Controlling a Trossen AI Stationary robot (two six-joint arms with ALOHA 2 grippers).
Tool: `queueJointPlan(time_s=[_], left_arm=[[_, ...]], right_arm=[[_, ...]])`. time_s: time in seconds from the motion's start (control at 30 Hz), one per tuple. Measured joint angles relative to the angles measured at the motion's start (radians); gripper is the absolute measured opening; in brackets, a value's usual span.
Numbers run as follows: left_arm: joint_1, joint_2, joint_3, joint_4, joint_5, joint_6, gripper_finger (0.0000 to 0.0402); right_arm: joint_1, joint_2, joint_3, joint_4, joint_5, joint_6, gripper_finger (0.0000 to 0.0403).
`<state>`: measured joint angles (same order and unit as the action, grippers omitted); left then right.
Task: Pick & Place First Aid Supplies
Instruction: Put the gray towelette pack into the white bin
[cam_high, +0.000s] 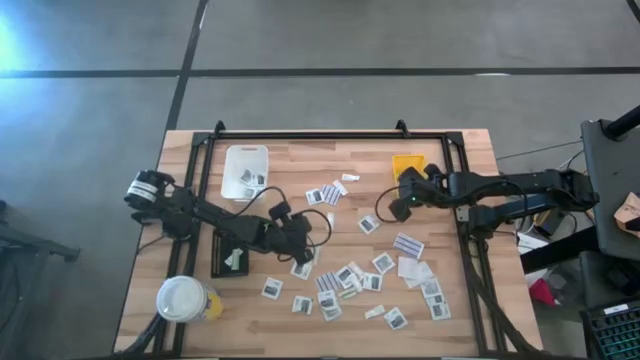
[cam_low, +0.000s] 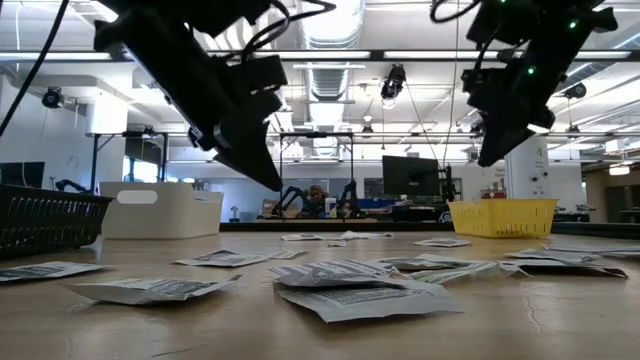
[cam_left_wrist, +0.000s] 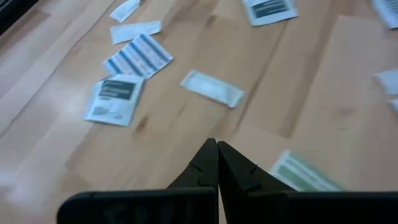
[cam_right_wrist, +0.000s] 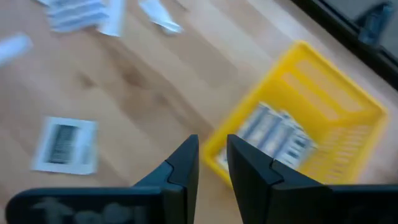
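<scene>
Nearest the front edge of the pale wooden table (cam_high: 330, 190), small flat white packets with dark grey printed patches (cam_high: 345, 285) lie scattered loosely, some overlapping, a few lifting at one edge as the low view shows. They look featherweight, thin and limp, likely to slide on the wood and hard to get under; a lifted edge or a corner is probably the best place to pinch, one packet at a time. Just beyond that scatter the left gripper (cam_high: 300, 258) hangs with its fingers pressed together and nothing between them. Farther back, a white rectangular tray (cam_high: 246, 170) holds a few packets. At the right, the right gripper (cam_high: 396, 208) hovers beside a small yellow mesh basket (cam_right_wrist: 311, 118), its jaws a narrow gap apart and empty; packets already lie in that basket.
</scene>
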<state>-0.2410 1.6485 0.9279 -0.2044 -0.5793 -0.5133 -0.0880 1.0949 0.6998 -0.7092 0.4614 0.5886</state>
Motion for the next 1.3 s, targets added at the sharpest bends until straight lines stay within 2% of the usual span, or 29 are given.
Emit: queueJointPlan(time_s=[0.3, 0.63, 0.73, 0.93, 1.1, 1.3], left_arm=[[0.092, 0.000, 0.000, 0.011, 0.043, 0.053, 0.0000], [0.189, 0.000, 0.000, 0.080, 0.073, 0.179, 0.0000], [0.227, 0.000, 0.000, 0.087, 0.138, 0.221, 0.0002], [0.287, 0.000, 0.000, 0.088, 0.276, 0.248, 0.0045], [0.317, 0.000, 0.000, 0.088, 0.287, 0.283, 0.0083], [0.353, 0.003, 0.000, 0.092, 0.300, 0.283, 0.0081]], right_arm=[[0.147, 0.075, 0.000, 0.187, -0.002, -0.009, 0.0057], [0.160, 0.227, 0.000, 0.279, 0.001, -0.014, 0.0054], [0.160, 0.272, 0.000, 0.310, 0.001, -0.020, 0.0052], [0.160, 0.342, 0.000, 0.414, 0.001, -0.037, 0.0052], [0.160, 0.393, 0.000, 0.573, 0.001, -0.134, 0.0052], [0.159, 0.438, 0.009, 0.714, 0.000, -0.205, 0.0052]])
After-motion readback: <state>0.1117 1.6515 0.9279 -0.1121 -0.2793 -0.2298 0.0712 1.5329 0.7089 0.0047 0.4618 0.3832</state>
